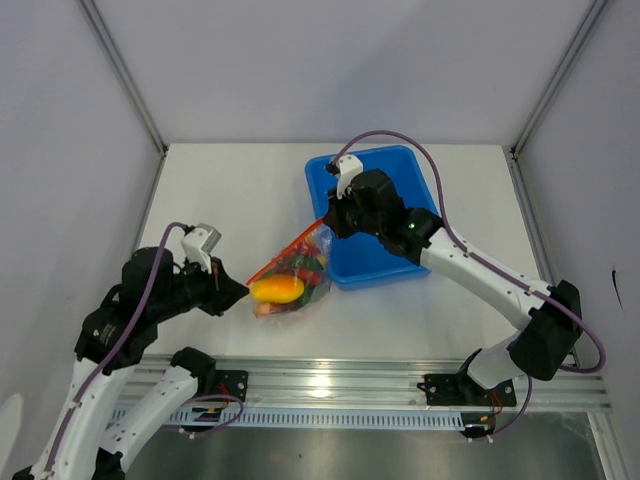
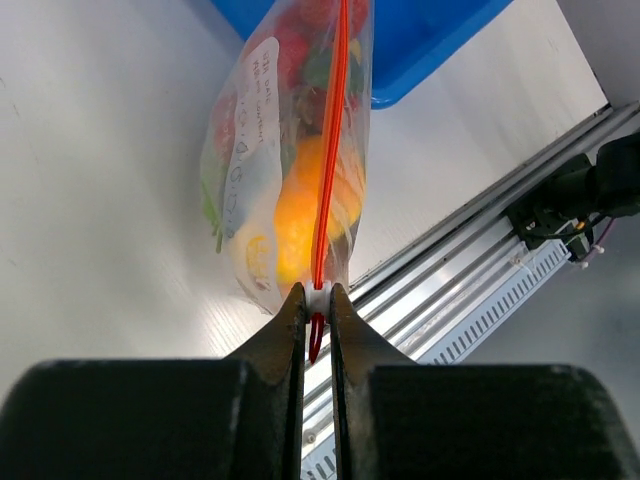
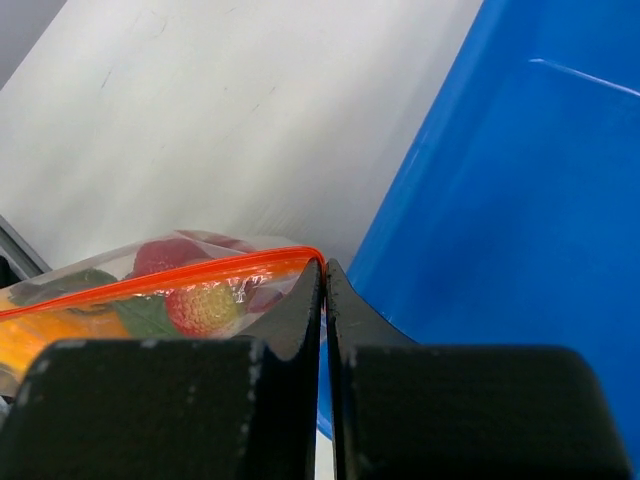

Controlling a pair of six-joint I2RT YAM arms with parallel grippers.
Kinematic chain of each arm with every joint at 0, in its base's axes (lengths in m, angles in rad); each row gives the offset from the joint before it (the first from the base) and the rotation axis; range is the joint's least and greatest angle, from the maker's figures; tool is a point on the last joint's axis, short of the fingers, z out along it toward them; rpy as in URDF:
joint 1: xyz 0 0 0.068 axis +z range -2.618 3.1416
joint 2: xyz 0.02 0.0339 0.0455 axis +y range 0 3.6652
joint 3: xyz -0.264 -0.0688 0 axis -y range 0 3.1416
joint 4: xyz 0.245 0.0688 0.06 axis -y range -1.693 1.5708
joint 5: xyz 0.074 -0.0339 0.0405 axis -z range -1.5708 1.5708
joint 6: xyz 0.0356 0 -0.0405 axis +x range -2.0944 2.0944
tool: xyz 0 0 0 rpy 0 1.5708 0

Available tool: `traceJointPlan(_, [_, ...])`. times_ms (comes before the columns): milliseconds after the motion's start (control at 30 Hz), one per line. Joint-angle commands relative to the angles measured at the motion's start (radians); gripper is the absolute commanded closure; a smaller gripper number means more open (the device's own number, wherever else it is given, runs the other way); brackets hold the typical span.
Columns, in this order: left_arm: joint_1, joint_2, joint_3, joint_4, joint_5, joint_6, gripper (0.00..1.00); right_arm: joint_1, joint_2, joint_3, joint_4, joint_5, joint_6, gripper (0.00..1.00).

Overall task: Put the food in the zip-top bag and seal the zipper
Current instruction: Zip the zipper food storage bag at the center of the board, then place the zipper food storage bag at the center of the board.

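The clear zip-top bag [image 1: 292, 272] hangs stretched between my two grippers, just left of the blue bin. Inside it I see the food: an orange-yellow piece [image 1: 278, 289], red fruits [image 3: 205, 306] and green pieces. My left gripper [image 1: 240, 291] is shut on the white slider at the near end of the orange-red zipper [image 2: 330, 150]. My right gripper [image 1: 327, 219] is shut on the far end of the zipper [image 3: 160, 282]. In the left wrist view the bag [image 2: 262, 170] hangs ahead of the fingers with its zipper running straight away.
The blue bin [image 1: 375, 210] sits at the back middle, right beside the bag; it fills the right of the right wrist view [image 3: 520, 180]. The metal rail [image 1: 330, 385] runs along the table's near edge.
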Motion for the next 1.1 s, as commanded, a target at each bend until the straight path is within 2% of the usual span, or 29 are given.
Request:
traceJointPlan(0, [-0.001, -0.054, 0.047, -0.072, -0.059, -0.067, 1.00, -0.033, 0.010, 0.021, 0.045, 0.067, -0.004, 1.00])
traceJointPlan(167, [0.000, -0.093, 0.027, -0.088, -0.131, -0.122, 0.98, -0.032, 0.033, 0.041, 0.040, 0.044, 0.003, 1.00])
traceJointPlan(233, [0.000, -0.114, 0.016, -0.085, -0.201, -0.145, 0.89, -0.033, 0.042, 0.059, 0.039, 0.036, 0.006, 1.00])
traceJointPlan(333, [0.000, -0.135, -0.004, -0.046, -0.225, -0.171, 0.89, -0.033, 0.067, 0.087, 0.043, 0.006, 0.010, 1.00])
traceJointPlan(400, [0.000, -0.136, -0.013, -0.020, -0.278, -0.182, 0.65, -0.029, 0.102, 0.110, 0.037, -0.014, 0.021, 1.00])
traceJointPlan(433, [0.000, -0.133, -0.033, -0.005, -0.306, -0.188, 0.46, -0.027, 0.117, 0.131, 0.037, -0.014, 0.024, 1.00])
traceJointPlan(500, [0.000, -0.136, -0.042, 0.021, -0.378, -0.194, 0.35, -0.022, 0.172, 0.159, 0.034, -0.054, 0.032, 1.00])
traceJointPlan(533, [0.000, -0.140, -0.050, 0.052, -0.409, -0.195, 0.09, -0.022, 0.192, 0.189, 0.033, -0.075, 0.036, 1.00])
traceJointPlan(567, [0.000, -0.154, -0.040, 0.060, -0.442, -0.192, 0.01, -0.022, 0.215, 0.212, 0.027, -0.085, 0.038, 1.00])
traceJointPlan(633, [0.000, -0.168, -0.013, 0.066, -0.554, -0.177, 0.00, -0.024, 0.286, 0.261, 0.007, -0.100, 0.041, 1.00])
traceJointPlan(733, [0.000, -0.195, 0.012, 0.118, -0.564, -0.159, 0.00, -0.027, 0.402, 0.389, -0.019, -0.125, 0.038, 1.00])
traceJointPlan(767, [-0.001, -0.195, 0.018, 0.130, -0.544, -0.150, 0.01, -0.030, 0.442, 0.486, -0.057, -0.134, 0.039, 1.00])
traceJointPlan(900, [0.000, -0.150, 0.013, 0.172, -0.406, -0.146, 0.00, -0.051, 0.637, 0.686, -0.108, -0.175, 0.044, 1.00])
traceJointPlan(1000, [0.000, -0.136, -0.029, 0.198, -0.291, -0.162, 0.00, -0.058, 0.738, 0.768, -0.127, -0.183, 0.046, 1.00])
traceJointPlan(1067, [0.000, -0.145, -0.050, 0.230, -0.233, -0.179, 0.00, -0.061, 0.788, 0.826, -0.140, -0.180, 0.047, 0.87])
